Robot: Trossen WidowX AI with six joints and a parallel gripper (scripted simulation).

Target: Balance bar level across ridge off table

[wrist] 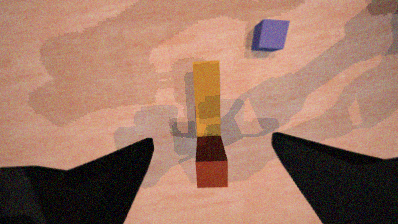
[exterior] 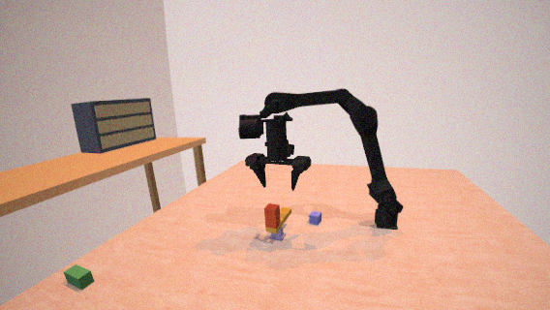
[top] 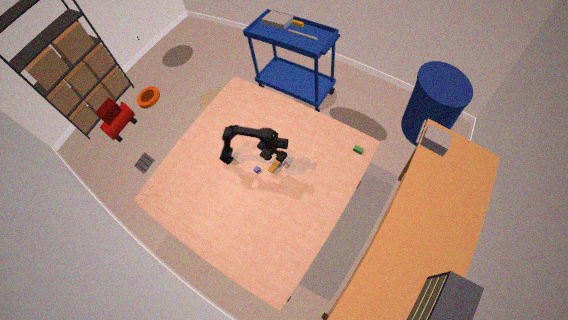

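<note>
The orange-yellow bar [top: 274,166] [exterior: 286,214] [wrist: 206,82] lies across the small purple ridge [exterior: 278,235], with its shadow offset on the table. A red block [exterior: 272,216] [wrist: 211,173] stands on the bar's end nearer the exterior camera. Both bar ends look clear of the table; whether the bar is exactly level I cannot tell. My gripper [exterior: 279,188] [wrist: 211,140] is open and empty, above the bar and red block and not touching them. The bar hides the ridge in the wrist view, and the arm hides the red block in the top view.
A small purple cube [top: 257,170] [exterior: 315,218] [wrist: 272,35] lies on the table [top: 225,225] [exterior: 436,271] beside the bar, toward the arm's base. A green block [top: 358,149] [exterior: 78,276] lies near the table's far corner from the base.
</note>
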